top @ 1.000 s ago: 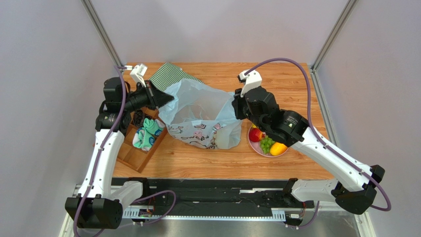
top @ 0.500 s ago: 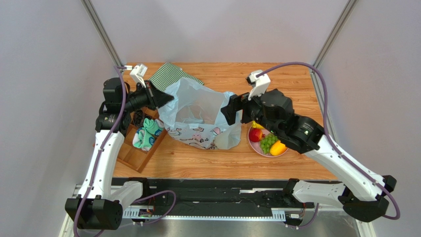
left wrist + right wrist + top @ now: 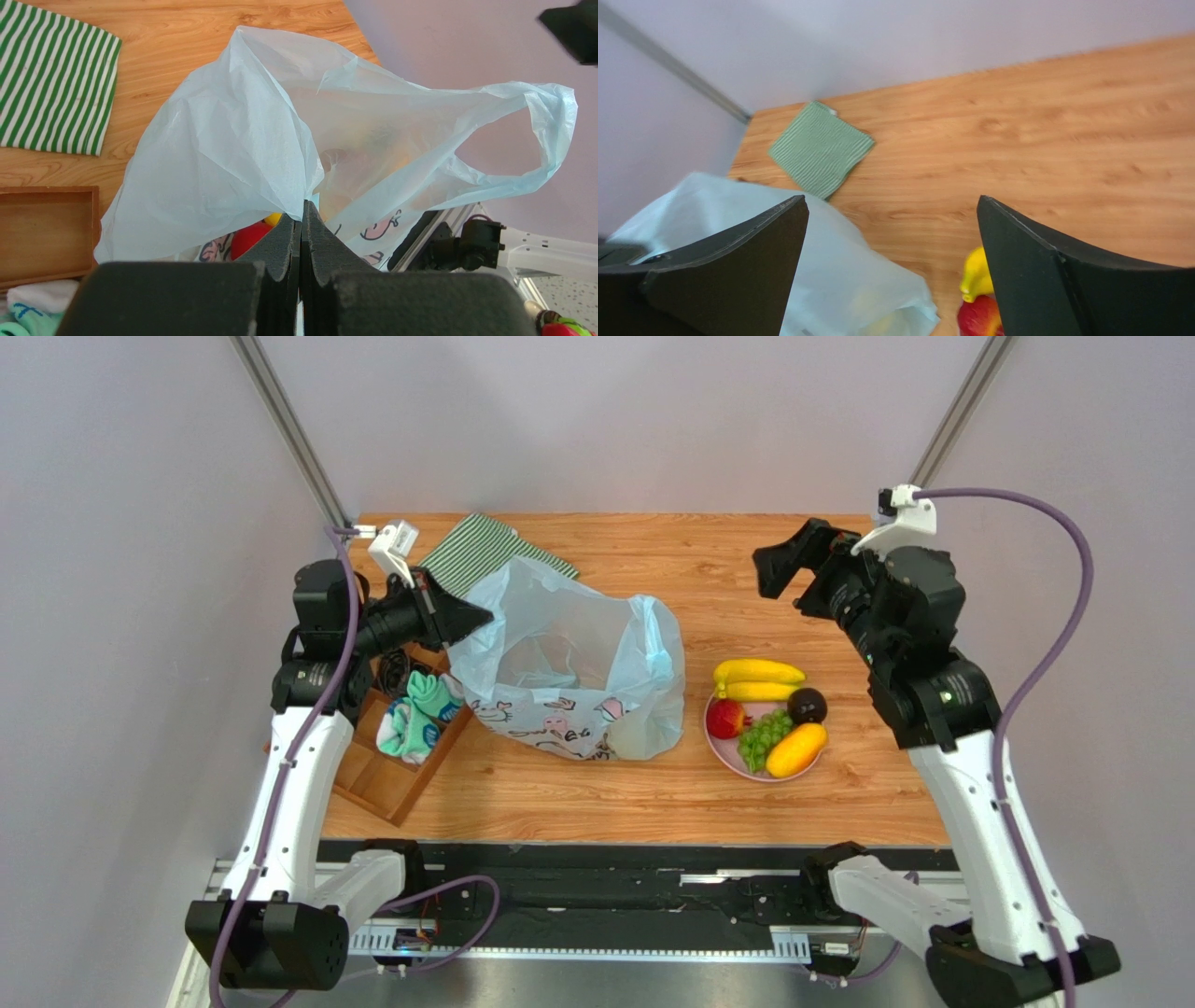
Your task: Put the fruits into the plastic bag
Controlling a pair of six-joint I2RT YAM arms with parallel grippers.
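Left gripper (image 3: 302,234) jaws shut tight, pinching a fold of the plastic bag (image 3: 281,140) rim on its left side. Bag mouth held up and open, one handle loop hanging free toward the right. In the left wrist view a red and yellow shape (image 3: 254,236) shows just by the fingertips; can't tell if it sits inside the bag or behind it.

Right gripper (image 3: 892,201) jaws spread wide, nothing between them, touching nothing. It hangs in the air over the far right part of the table (image 3: 673,784), well apart from the bag and above and behind the plate.

Bag (image 3: 568,665) sits mid-table, slumped, prints facing the near edge. Just right of it, touching or almost touching, a pink plate (image 3: 720,746) with the fruits: banana (image 3: 758,672) at the far side, red apple (image 3: 725,717), green grapes (image 3: 762,738), mango (image 3: 795,751), dark avocado (image 3: 805,704). All on the plate, none gripped.

Green striped cloth (image 3: 484,549) flat at the far left, behind the bag. Wooden tray (image 3: 379,777) left of the bag, rolled socks (image 3: 418,714) in it.
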